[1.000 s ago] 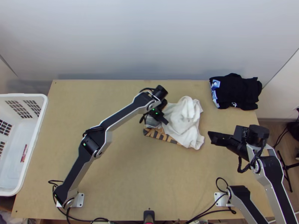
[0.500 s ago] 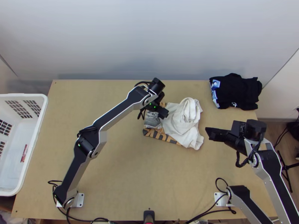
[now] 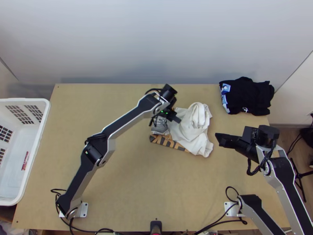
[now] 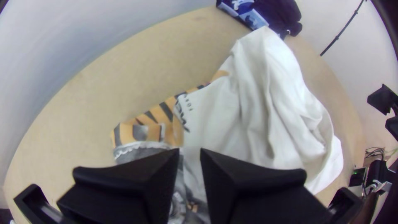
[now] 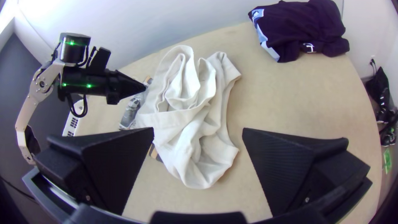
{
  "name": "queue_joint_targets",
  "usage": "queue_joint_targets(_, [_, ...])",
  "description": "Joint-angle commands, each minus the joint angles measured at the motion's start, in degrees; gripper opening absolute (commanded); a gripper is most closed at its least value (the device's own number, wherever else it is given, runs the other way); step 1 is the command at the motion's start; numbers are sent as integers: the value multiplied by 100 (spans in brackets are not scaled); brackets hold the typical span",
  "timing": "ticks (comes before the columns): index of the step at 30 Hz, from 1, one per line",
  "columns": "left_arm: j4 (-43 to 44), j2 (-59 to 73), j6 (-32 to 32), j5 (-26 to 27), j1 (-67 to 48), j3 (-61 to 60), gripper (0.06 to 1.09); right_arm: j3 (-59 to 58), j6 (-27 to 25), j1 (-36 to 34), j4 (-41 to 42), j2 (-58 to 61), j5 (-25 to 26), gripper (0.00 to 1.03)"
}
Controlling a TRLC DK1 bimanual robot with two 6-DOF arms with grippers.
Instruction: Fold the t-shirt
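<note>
1 red mark [image 3: 25, 161] shows inside the white basket [image 3: 33, 152]; left claw [image 3: 177, 118] is slightly parted, right claw [image 3: 220, 140] spread wide.

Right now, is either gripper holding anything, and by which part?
Nothing held. Left gripper is slightly open by the white cloth; right gripper is wide open with nothing pinched.

My right fingers [image 5: 286, 166] look matt and ribbed, the table [image 3: 133, 188] smooth wood, the cloth [image 3: 191, 135] toward its far edge matt, creased.
</note>
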Motion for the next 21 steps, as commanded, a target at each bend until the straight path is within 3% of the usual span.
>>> queue_joint_targets(1, [934, -48, -14, -96, -283, 5, 12, -83, -88, -76, -105, -37, 9, 99])
queue_joint_targets(14, [1109, 198, 381, -315, -784, 5, 10, -145, -387, -393, -185, -178, -9, 99])
queue_joint_targets(21, [1584, 75, -788, 370, -863, 93, 10, -276, -405, -463, -185, -178, -17, 99])
